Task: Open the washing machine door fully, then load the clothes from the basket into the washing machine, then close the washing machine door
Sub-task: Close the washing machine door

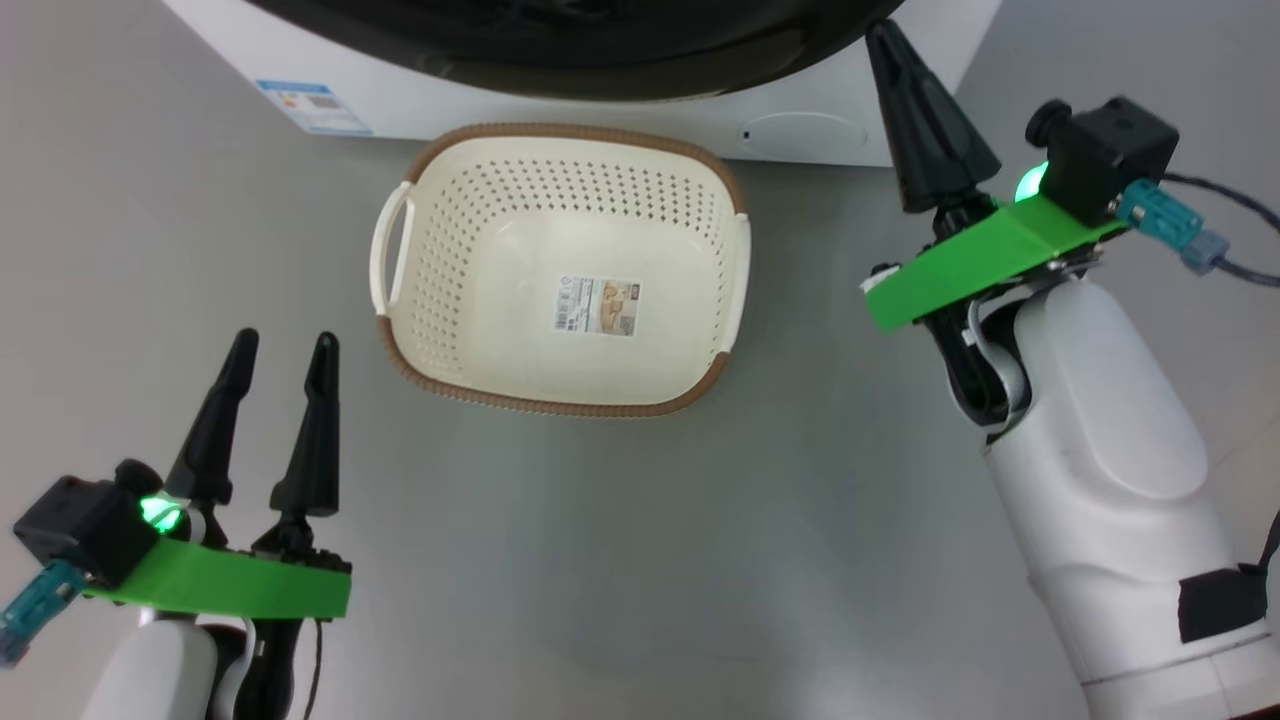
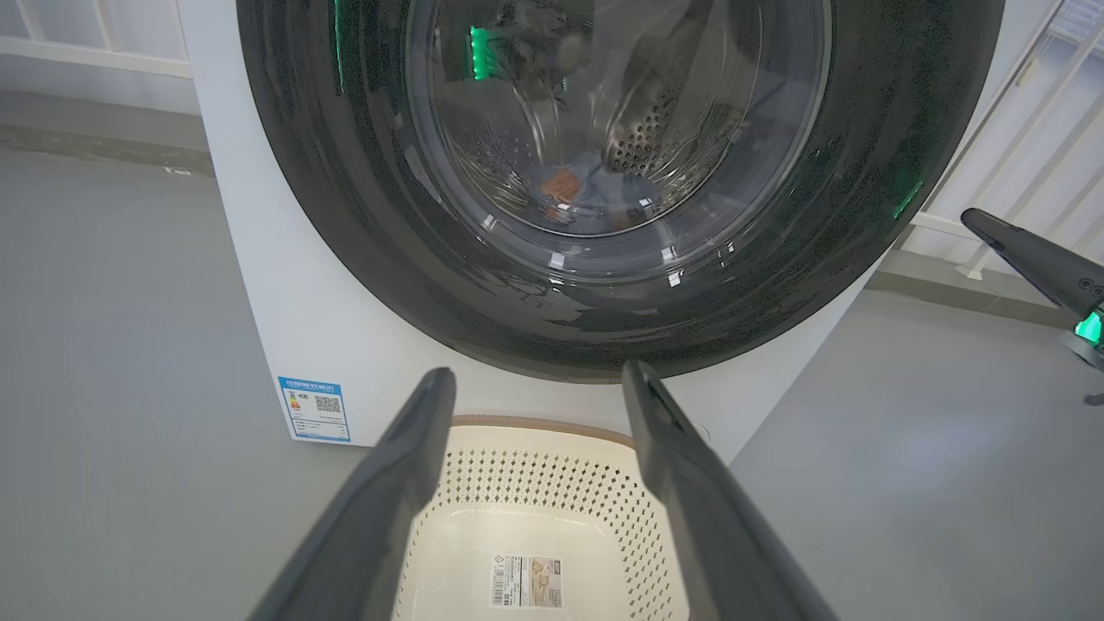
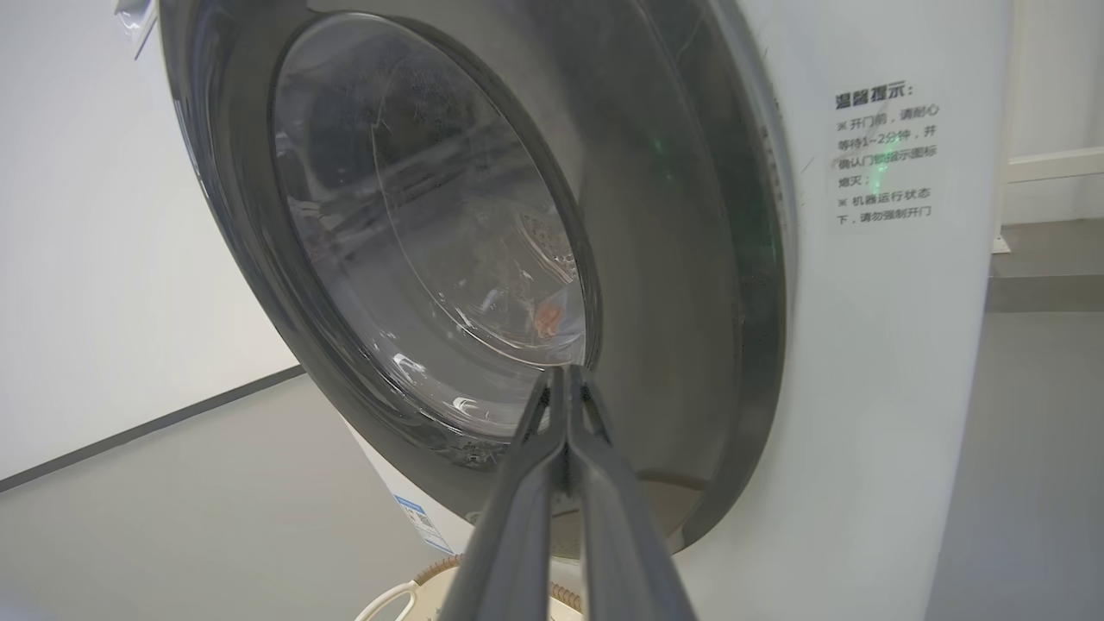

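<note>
The washing machine (image 2: pixel 259 302) stands ahead with its glossy black door (image 2: pixel 345 216) lying flat against the white front. Through the door's glass a bit of orange-brown and blue clothes (image 2: pixel 565 188) shows inside the drum. On the floor in front sits the cream basket (image 1: pixel 560 405), with nothing in it but its sticker. My left gripper (image 1: pixel 285 340) hovers open at the basket's near left. My right gripper (image 1: pixel 882 35) is shut on nothing, its tip by the door's (image 1: pixel 560 60) lower right edge. I cannot tell whether it touches.
A blue energy label (image 1: pixel 312 106) and a round service cap (image 1: pixel 805 133) mark the machine's lower front. Grey floor spreads around the basket. A white railing (image 2: pixel 1018 129) runs behind the machine on the right, and a white wall (image 3: pixel 103 302) rises on its other side.
</note>
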### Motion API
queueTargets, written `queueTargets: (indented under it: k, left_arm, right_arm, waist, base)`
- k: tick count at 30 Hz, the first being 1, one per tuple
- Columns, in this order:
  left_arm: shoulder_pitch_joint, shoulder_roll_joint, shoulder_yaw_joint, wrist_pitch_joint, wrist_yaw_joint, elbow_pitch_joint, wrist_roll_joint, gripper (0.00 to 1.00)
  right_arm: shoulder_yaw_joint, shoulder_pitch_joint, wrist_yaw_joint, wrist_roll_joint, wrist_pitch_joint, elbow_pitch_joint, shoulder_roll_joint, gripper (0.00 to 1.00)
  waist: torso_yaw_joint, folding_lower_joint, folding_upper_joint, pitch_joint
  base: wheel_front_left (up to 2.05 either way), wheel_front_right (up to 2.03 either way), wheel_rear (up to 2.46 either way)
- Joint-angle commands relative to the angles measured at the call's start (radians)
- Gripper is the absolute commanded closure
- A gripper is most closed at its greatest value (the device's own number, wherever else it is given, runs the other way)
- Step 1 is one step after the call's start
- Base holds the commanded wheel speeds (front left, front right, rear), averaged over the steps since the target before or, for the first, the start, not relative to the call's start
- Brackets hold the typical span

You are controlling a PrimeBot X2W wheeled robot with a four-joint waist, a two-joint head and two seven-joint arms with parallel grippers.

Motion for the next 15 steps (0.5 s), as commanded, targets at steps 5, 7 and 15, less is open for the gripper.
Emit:
queueTargets:
  k: [5, 7, 15]
  left_arm:
    - [0.03, 0.046, 0.056, -0.009, -0.003, -0.033, 0.027, 0.0]
    - [0.038, 0.047, 0.061, -0.009, -0.003, -0.034, 0.031, 0.0]
    - [0.085, 0.047, 0.087, -0.009, -0.003, -0.032, 0.05, 0.0]
  right_arm:
    - [0.041, 0.095, -0.003, 0.019, -0.005, -0.048, 0.032, 1.0]
    - [0.043, 0.126, -0.003, 0.01, -0.005, -0.052, 0.032, 1.0]
    - [0.034, 0.261, -0.003, -0.004, -0.005, -0.096, 0.032, 0.0]
  waist:
    - [-0.064, 0.0, 0.0, -0.063]
    - [-0.078, 0.0, 0.0, -0.078]
    - [-0.133, 0.0, 0.0, -0.152]
  base:
    - [0.0, 0.0, 0.0]
    - [0.0, 0.0, 0.0]
    - [0.0, 0.0, 0.0]
